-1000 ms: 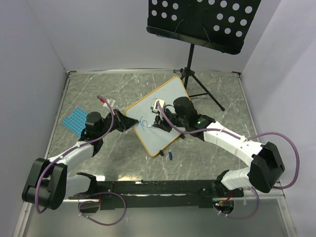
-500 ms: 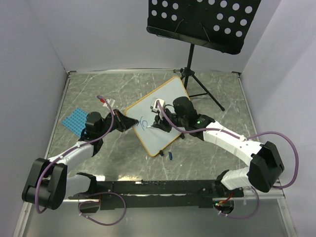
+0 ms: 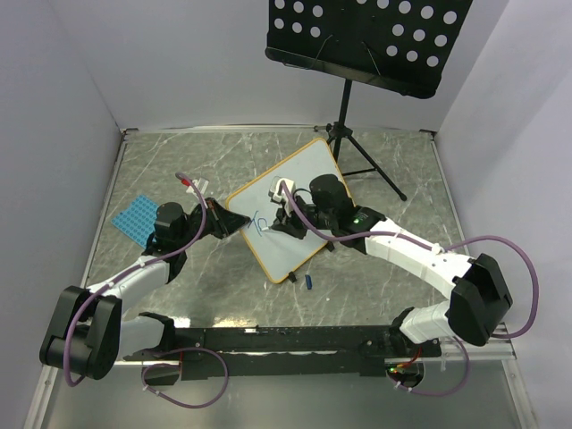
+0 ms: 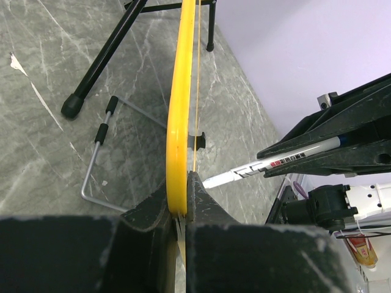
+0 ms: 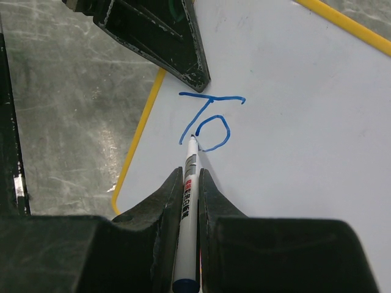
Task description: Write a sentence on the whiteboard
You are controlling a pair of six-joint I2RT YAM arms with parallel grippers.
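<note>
The whiteboard point(image 3: 308, 174), white with a thin yellow frame, lies at an angle in the middle of the table. My left gripper point(image 3: 234, 223) is shut on its left edge; the left wrist view shows the yellow frame point(image 4: 177, 110) pinched between the jaws of my left gripper point(image 4: 183, 183). My right gripper point(image 3: 284, 223) point(image 5: 189, 174) is shut on a white marker point(image 5: 189, 183) point(image 4: 269, 165). The marker's tip touches the board at the left side of the "o". The sentence point(image 5: 211, 97) reads "To" in blue, also faintly visible from above as the sentence point(image 3: 260, 223).
A black perforated music stand point(image 3: 366, 40) on a tripod point(image 3: 357, 152) stands behind the board. A blue gridded pad point(image 3: 136, 217) lies at the left. A small blue cap point(image 3: 308, 281) lies by the board's near edge. A bent wire stand point(image 4: 98, 152) rests under the board.
My right gripper has shifted slightly left with the marker on the board. The left gripper and the board have stayed put.
</note>
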